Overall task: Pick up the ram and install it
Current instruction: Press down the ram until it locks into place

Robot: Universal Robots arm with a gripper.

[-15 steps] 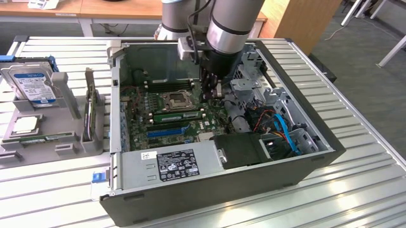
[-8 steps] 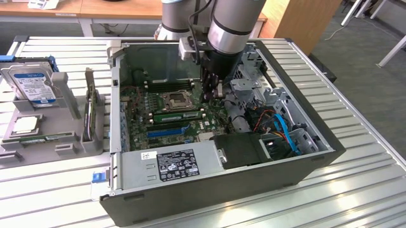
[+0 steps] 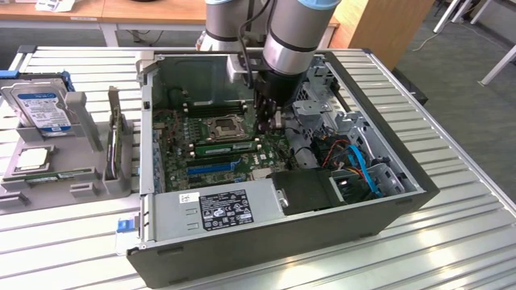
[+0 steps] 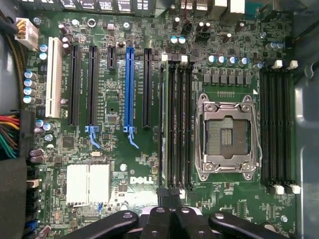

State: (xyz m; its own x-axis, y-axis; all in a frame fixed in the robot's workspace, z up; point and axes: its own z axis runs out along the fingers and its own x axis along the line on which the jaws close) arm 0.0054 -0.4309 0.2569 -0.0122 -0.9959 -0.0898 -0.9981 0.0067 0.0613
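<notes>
Presently, the gripper is inside the open computer case, its 2 fingers pressed together, above the end of the memory slots beside the CPU socket. The ram stands on edge in 1 of those slots. Contact between fingertips and ram cannot be confirmed. Another green stick lies in the grey tray at the exterior view's left.

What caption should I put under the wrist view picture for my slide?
Shut end effector over a Dell motherboard, beside the black memory slots and the empty processor socket.
</notes>
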